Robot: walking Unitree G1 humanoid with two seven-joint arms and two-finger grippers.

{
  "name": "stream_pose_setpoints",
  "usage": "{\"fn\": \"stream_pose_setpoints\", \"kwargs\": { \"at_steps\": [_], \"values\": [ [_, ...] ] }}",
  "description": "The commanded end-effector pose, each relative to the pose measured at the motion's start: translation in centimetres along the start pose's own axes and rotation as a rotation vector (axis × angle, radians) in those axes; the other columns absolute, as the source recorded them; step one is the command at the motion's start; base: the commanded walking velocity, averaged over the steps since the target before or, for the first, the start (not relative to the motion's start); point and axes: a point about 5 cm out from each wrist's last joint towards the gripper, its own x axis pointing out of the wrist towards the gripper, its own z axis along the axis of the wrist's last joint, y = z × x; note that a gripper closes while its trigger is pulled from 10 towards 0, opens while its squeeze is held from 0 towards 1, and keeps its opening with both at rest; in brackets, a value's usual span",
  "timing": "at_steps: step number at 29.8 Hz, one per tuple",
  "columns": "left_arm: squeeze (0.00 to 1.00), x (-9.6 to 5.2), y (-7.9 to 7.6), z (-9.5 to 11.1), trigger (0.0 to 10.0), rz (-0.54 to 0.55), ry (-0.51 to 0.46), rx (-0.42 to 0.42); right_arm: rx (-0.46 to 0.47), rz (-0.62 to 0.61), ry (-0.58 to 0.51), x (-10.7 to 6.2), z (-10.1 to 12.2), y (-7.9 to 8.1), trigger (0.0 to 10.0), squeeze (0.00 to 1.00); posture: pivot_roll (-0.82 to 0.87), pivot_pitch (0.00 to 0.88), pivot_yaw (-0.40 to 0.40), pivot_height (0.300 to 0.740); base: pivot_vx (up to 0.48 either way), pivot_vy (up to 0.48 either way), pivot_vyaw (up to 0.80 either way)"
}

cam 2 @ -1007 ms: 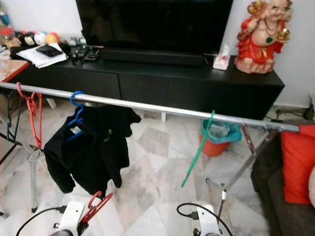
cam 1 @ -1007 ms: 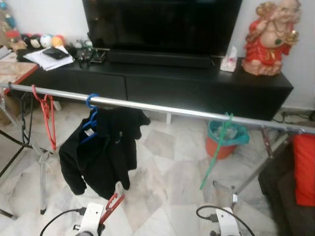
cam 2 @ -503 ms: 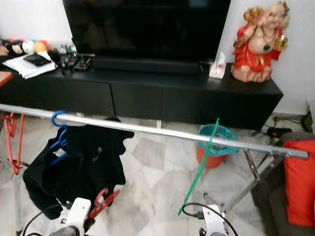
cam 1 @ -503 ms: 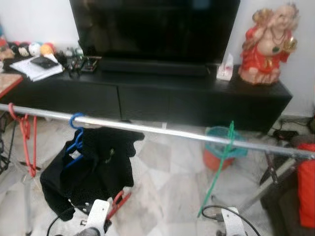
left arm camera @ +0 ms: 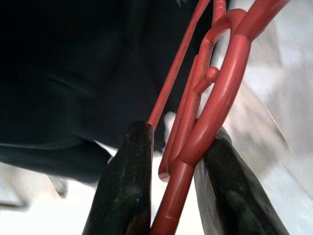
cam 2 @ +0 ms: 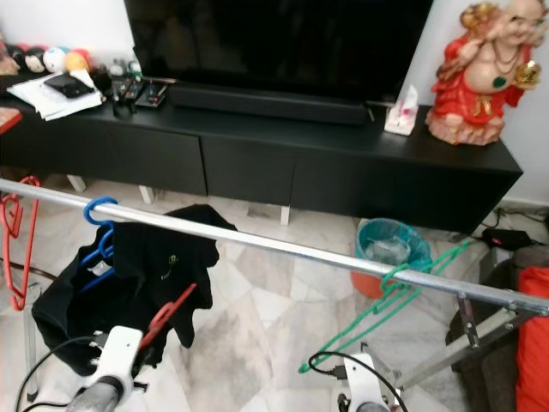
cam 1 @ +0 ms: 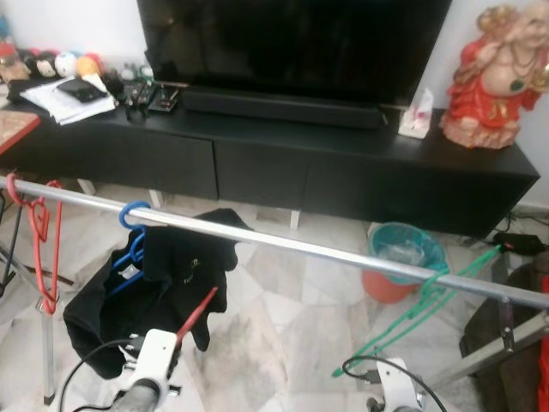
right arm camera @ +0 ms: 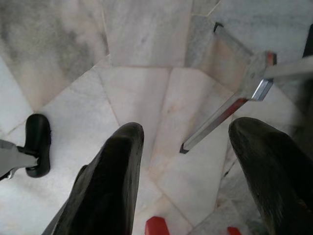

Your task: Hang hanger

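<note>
A red hanger [left arm camera: 215, 98] sits between the two black fingers of my left gripper [left arm camera: 178, 134], which is shut on it near the hook. In the eye views this hanger [cam 1: 197, 313] sticks up from my left wrist [cam 1: 153, 360], in front of a black garment [cam 1: 163, 283] and below the silver rail [cam 1: 283, 243]. On the rail hang a blue hanger [cam 1: 130, 216] carrying that garment, another red hanger [cam 1: 39, 232] at the far left, and a green hanger [cam 1: 429, 292] at the right, tilted sideways. My right gripper [right arm camera: 190, 132] is open and low over the marble floor.
A black TV console [cam 1: 343, 163] with a TV stands behind the rail, and a red statue [cam 1: 502, 77] is on its right end. A teal and orange bin [cam 1: 403, 257] is on the floor. The rack's legs [right arm camera: 230, 110] slant down at the right, next to a dark sofa.
The view has shifted. The red hanger in my left gripper now points higher, toward the rail. The green hanger has swung to the right and tilted on the rail.
</note>
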Motion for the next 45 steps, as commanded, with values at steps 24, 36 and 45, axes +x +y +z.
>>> {"fn": "stream_pose_setpoints", "kwargs": {
  "at_steps": [24, 36, 45],
  "values": [
    [0.00, 1.7, -1.6, 12.0, 10.0, -0.152, -0.414, -0.057, -0.006, -0.001, 0.001, 0.0, 0.0, -0.1, 10.0, 0.00, 0.03, 0.000, -0.029, 0.740, 0.000, 0.000, 0.00],
    [0.00, 3.3, -2.1, 14.8, 10.0, -0.161, -0.403, -0.159, -0.011, 0.001, 0.002, 0.0, 0.0, -0.1, 10.0, 0.00, 0.04, 0.000, -0.038, 0.740, 0.000, 0.000, 0.00],
    [0.00, 3.9, -2.7, 15.5, 10.0, -0.202, -0.377, -0.137, -0.010, -0.002, -0.001, 0.0, 0.0, -0.1, 10.0, 0.00, 0.03, 0.000, -0.034, 0.740, 0.000, 0.000, 0.00]
  ]
}}
